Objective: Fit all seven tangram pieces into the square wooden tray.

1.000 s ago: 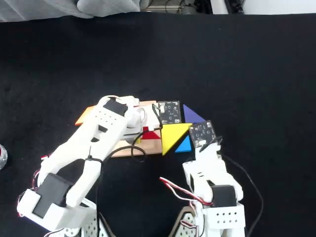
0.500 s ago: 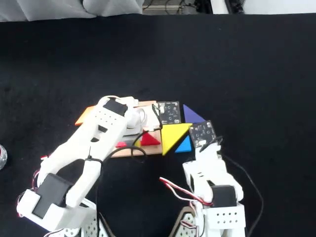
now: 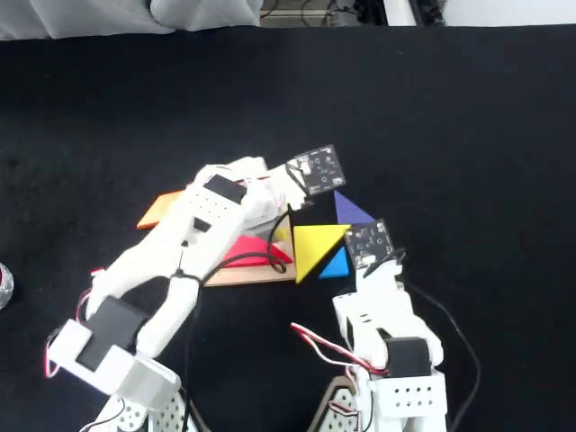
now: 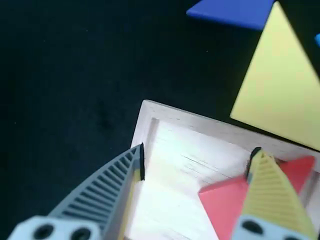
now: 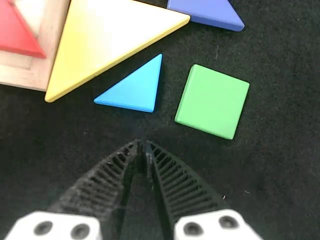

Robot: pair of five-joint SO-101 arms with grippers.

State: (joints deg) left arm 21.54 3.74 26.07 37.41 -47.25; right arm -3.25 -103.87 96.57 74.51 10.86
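- Left claw (image 4: pixel 198 152): fingers wide apart, holding nothing, poised over a corner of the tray (image 4: pixel 146 114).
- Red triangle (image 4: pixel 227 195): tilted in the tray, one tip up on the rim, partly under the claw's yellow finger (image 4: pixel 270 185).
- Left arm (image 3: pixel 193 238): stretched on a slant across the tray (image 3: pixel 243 274), wrist beyond its far edge.
- Yellow triangle (image 5: pixel 105 35): just outside the tray rim (image 5: pixel 20 75).
- Right claw (image 5: pixel 142 147): fingers closed together, empty, above the black table (image 5: pixel 280 165).
- Blue triangle (image 5: pixel 134 87), green square (image 5: pixel 212 100): on the table just ahead of the right claw's tips, side by side.
- Violet triangle (image 5: pixel 207 12): beyond them.
- Right arm (image 3: pixel 387 315): drawn in near its base.
- Orange piece (image 3: pixel 162 209): at the tray's far left side.
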